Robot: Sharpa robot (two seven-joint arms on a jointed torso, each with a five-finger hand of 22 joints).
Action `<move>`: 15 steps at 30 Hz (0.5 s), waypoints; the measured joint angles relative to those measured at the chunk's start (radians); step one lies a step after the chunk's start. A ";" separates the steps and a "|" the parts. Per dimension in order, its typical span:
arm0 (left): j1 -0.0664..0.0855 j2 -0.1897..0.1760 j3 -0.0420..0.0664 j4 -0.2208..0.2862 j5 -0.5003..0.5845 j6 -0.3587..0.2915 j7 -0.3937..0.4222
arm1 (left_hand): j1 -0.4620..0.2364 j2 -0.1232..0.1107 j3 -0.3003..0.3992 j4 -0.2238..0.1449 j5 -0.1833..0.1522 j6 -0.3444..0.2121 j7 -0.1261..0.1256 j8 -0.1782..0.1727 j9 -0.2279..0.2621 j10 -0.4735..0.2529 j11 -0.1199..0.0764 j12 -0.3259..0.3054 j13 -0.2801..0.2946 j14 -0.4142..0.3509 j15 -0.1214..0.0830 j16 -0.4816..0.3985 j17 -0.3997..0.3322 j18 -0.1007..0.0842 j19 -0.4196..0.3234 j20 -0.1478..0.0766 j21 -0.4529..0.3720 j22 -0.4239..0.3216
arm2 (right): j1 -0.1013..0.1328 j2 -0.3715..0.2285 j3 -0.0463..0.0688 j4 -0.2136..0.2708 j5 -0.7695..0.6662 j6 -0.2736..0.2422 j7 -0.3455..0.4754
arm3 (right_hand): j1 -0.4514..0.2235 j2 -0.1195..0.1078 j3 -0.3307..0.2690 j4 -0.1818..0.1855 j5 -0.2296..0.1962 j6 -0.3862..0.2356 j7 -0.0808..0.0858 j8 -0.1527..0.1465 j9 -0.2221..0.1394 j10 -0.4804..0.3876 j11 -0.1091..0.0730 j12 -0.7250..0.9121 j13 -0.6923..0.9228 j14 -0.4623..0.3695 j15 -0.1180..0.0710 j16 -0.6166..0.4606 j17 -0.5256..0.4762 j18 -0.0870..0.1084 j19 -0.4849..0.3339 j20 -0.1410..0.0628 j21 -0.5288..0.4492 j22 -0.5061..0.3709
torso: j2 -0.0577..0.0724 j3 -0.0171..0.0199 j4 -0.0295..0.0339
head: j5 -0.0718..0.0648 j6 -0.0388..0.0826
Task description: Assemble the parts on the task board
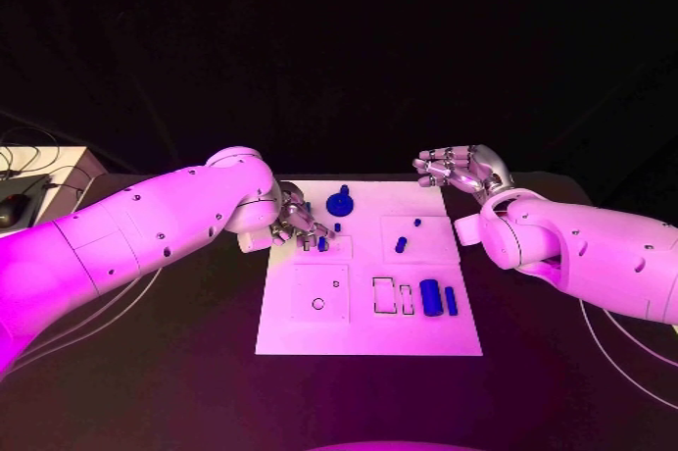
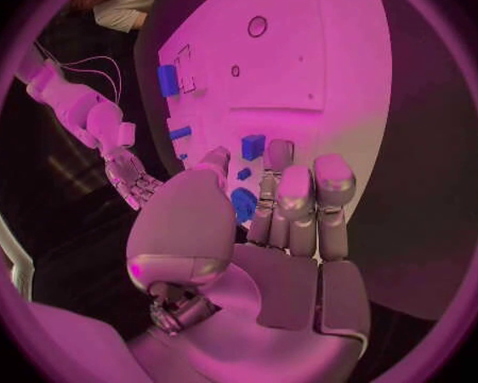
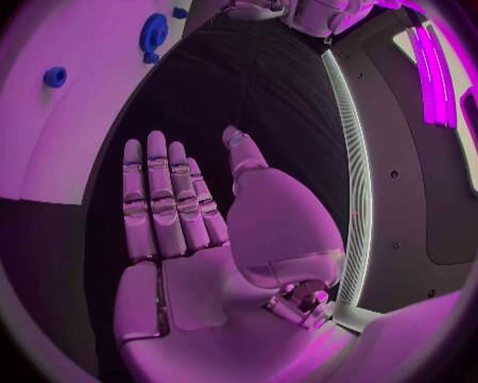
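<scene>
Task board (image 1: 367, 333) lies mid-desk (image 1: 169, 392). You see the left robot hand (image 1: 300, 222) over a small blue part (image 1: 322, 243), grasp unclear; farther right, the right robot hand (image 1: 460, 169) hangs empty, fingers apart. Next: secure and seat that part.

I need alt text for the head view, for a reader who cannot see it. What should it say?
A white task board lies on a black table, with small blue parts on it. The left hand reaches over the board's far left area beside a round blue part. The right hand hovers off the board's far right corner, holding nothing.
</scene>
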 measured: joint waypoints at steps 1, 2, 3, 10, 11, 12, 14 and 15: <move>0.000 0.000 0.000 -0.001 0.001 0.001 0.000 | 0.000 0.000 0.000 0.000 0.000 0.001 -0.001 0.000 0.000 0.000 0.000 0.000 0.000 0.000 0.000 0.000 0.000 0.000 0.000 0.000 0.000 0.000 | 0.000 0.000 0.000 0.000 0.000 0.000 0.000 | 0.000 0.000 0.000 0.000 0.000 0.000 0.000 0.000 0.000 0.000 0.000 0.000 0.000 0.000 0.000 0.000 0.000 0.000 0.000 0.000 0.000 0.000 | 0.000 0.0003 0.0000 | 0.000 0.000; 0.000 0.001 0.000 -0.001 0.002 0.002 -0.001 | 0.000 0.000 0.000 0.000 0.000 0.004 -0.004 0.000 0.002 0.000 0.000 0.000 0.000 0.000 0.000 0.000 0.000 0.000 0.000 0.000 0.000 0.001 | 0.000 0.000 0.000 0.000 0.000 0.000 0.000 | 0.000 0.000 0.000 0.000 0.000 0.000 0.000 0.000 0.000 0.000 0.000 0.000 0.000 0.000 0.000 0.000 0.000 0.000 0.000 0.000 0.000 0.000 | 0.000 0.0004 0.0002 | 0.000 -0.001; 0.000 0.001 0.000 -0.002 0.003 0.003 -0.001 | 0.000 0.000 0.000 0.000 0.000 0.004 -0.004 0.000 0.002 0.000 0.000 0.000 0.001 0.000 0.000 0.000 0.000 0.000 0.000 0.000 0.000 0.001 | 0.000 0.000 0.000 0.000 0.000 0.000 0.000 | 0.000 0.000 0.000 0.000 0.000 0.000 0.000 0.000 0.000 0.000 0.000 0.000 0.000 0.000 0.000 0.000 0.000 0.000 0.000 0.000 0.000 -0.002 | 0.000 0.0005 0.0006 | 0.000 -0.001; 0.000 0.004 -0.001 -0.005 0.011 0.009 -0.002 | 0.000 0.000 0.007 -0.007 0.000 0.007 -0.007 0.010 0.013 0.000 0.000 0.000 0.001 0.000 0.000 0.000 -0.001 0.000 0.000 0.000 0.000 0.004 | 0.000 0.001 0.000 -0.001 0.000 0.001 0.000 | 0.000 0.000 0.000 0.000 0.000 0.000 0.000 0.000 0.000 0.000 0.000 0.000 0.000 0.000 0.000 0.000 0.000 0.000 0.000 0.000 0.000 -0.002 | -0.001 0.0002 0.0012 | -0.001 -0.001; 0.000 0.004 -0.001 -0.005 0.012 0.009 -0.002 | 0.003 0.003 0.006 -0.014 0.000 0.007 -0.007 0.013 0.017 0.001 -0.001 0.000 0.002 0.000 0.000 0.000 -0.001 0.000 0.000 0.000 0.000 0.005 | 0.000 0.002 0.000 -0.001 0.000 0.001 0.000 | 0.000 0.000 0.000 0.000 0.000 0.000 0.000 0.000 0.000 0.000 0.000 0.000 0.000 0.000 0.000 0.000 0.000 0.000 0.000 0.000 0.000 -0.002 | -0.001 0.0001 0.0012 | -0.001 -0.001; 0.000 0.004 -0.001 -0.005 0.012 0.010 -0.002 | 0.006 0.006 0.007 -0.019 0.000 0.007 -0.007 0.013 0.019 0.002 -0.002 0.000 0.003 0.000 0.000 0.000 -0.001 0.000 0.000 0.000 0.000 0.005 | 0.000 0.002 0.000 -0.001 0.000 0.001 0.000 | 0.000 0.000 0.000 0.000 0.000 0.000 0.000 0.000 0.000 0.000 0.000 0.000 0.000 0.000 0.000 0.000 0.000 0.000 0.000 0.000 0.000 -0.002 | -0.001 0.0000 0.0011 | -0.001 -0.001; 0.000 0.004 -0.001 -0.006 0.014 0.010 -0.002 | 0.014 0.014 0.008 -0.030 0.000 0.007 -0.007 0.018 0.025 0.004 -0.004 0.000 0.003 0.000 0.000 0.000 -0.001 0.000 0.000 0.000 0.000 0.006 | 0.000 0.002 0.000 -0.001 0.000 0.001 0.000 | 0.000 0.000 0.000 0.000 0.000 0.000 0.000 0.000 0.000 0.000 0.000 0.000 0.000 0.000 0.000 0.000 0.000 0.000 0.000 0.000 0.000 -0.002 | -0.001 -0.0001 0.0011 | -0.001 -0.001; 0.000 0.005 -0.001 -0.007 0.015 0.010 -0.002 | 0.017 0.017 0.009 -0.036 0.000 0.008 -0.008 0.018 0.028 0.004 -0.004 0.000 0.003 0.000 0.000 0.000 -0.001 0.000 0.000 0.000 0.000 0.006 | 0.000 0.002 0.000 -0.002 0.000 0.001 0.000 | 0.000 0.000 0.000 0.000 0.000 0.000 0.000 0.000 0.000 0.000 0.000 0.000 0.000 0.000 0.000 0.000 0.000 0.000 0.000 0.000 0.000 -0.002 | -0.001 -0.0001 0.0010 | -0.001 -0.001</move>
